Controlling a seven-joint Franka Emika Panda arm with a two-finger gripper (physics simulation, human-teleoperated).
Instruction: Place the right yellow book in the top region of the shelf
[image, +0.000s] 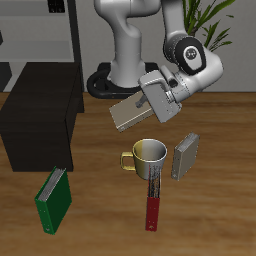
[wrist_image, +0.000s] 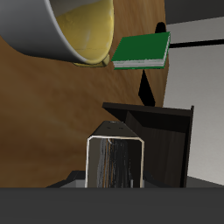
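My pincer (image: 150, 98) grasps the book (image: 130, 110), aloft beside the shelf (image: 40, 120). Carry level above its top, then lower squarely.

Four books are counted—two yellow books (image: 128, 110), one red book (image: 185, 156), one green book (image: 54, 198)—plus one mug (image: 147, 157) and one black shelf (image: 40, 115).

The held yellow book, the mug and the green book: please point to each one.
yellow book (image: 128, 111): exterior view, its tan cover.
mug (image: 149, 156): exterior view, its outer wall.
green book (wrist_image: 143, 49): wrist view, its green cover.
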